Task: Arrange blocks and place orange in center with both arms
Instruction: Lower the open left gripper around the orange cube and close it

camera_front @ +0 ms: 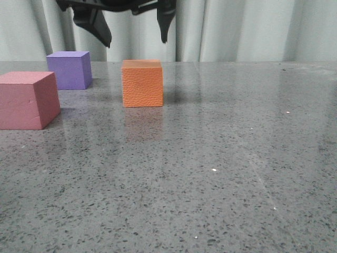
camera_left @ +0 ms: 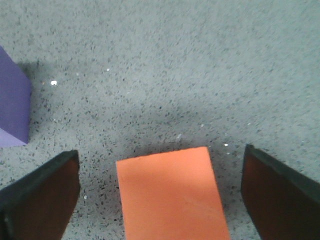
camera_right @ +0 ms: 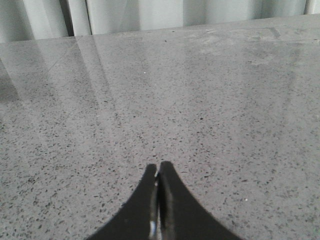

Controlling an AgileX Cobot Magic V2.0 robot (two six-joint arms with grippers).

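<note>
The left pincer (camera_front: 134,29) is hanging wide open above the orange cube (camera_front: 142,83), which is sitting on the speckled surface (camera_front: 221,174) right of the purple cube (camera_front: 69,69) and pink-red cube (camera_front: 27,100). Likely light, squashy foam, it invites a grip across opposite flat sides. Open room is stretching rightward; the right pincer (camera_right: 158,200) is idling pressed closed.

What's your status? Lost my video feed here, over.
Left gripper open above the orange cube, not gripping. Right gripper shut, empty, over bare table. Purple cube and pink-red cube off to the left; nothing blocking.
</note>
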